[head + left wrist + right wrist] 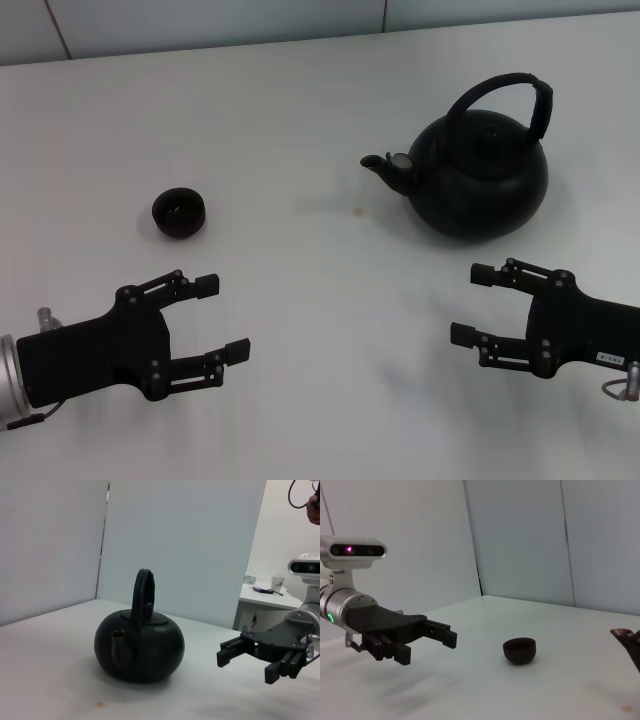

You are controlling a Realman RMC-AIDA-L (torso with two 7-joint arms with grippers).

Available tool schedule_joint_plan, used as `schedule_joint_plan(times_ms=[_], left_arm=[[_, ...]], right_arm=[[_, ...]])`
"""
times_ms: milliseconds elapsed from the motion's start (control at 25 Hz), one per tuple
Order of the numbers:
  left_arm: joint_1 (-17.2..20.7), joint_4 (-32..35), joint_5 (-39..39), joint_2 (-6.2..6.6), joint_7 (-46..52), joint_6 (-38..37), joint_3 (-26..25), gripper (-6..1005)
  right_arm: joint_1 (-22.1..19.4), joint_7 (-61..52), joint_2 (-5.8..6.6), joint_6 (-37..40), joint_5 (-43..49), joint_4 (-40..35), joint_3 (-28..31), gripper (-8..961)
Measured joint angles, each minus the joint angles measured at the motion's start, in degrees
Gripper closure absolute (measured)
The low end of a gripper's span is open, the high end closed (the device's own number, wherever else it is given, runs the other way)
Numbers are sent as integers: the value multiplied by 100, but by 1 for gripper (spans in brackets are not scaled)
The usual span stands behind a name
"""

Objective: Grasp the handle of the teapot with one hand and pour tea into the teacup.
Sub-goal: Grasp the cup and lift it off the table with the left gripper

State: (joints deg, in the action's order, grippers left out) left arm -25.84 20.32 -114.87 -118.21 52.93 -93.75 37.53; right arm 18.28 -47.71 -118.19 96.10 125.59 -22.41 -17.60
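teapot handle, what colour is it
Matte black, same as the teapot body. The handle shows best in the left wrist view.

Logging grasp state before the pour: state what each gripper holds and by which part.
Nothing is held. The left gripper and right gripper are both open above the table, apart from the teapot, its handle and the teacup.

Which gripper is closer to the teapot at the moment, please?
The right. The right gripper, open, hangs just in front of the teapot, on its side of the table. The left gripper, also open, is across the table, nearer the teacup.
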Motion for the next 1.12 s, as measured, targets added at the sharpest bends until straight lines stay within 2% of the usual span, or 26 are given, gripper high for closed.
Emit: schedule_joint_plan(times_ms=[1000,1120], left_arm=[[-18,-19,0,-19,-3,51,-3,141],[8,-88,318,-27,-4,-38,-8,142]], right_arm=[[35,-2,15,-9,19,0,13,144],[33,-2,15,-12,18,0,15,143]])
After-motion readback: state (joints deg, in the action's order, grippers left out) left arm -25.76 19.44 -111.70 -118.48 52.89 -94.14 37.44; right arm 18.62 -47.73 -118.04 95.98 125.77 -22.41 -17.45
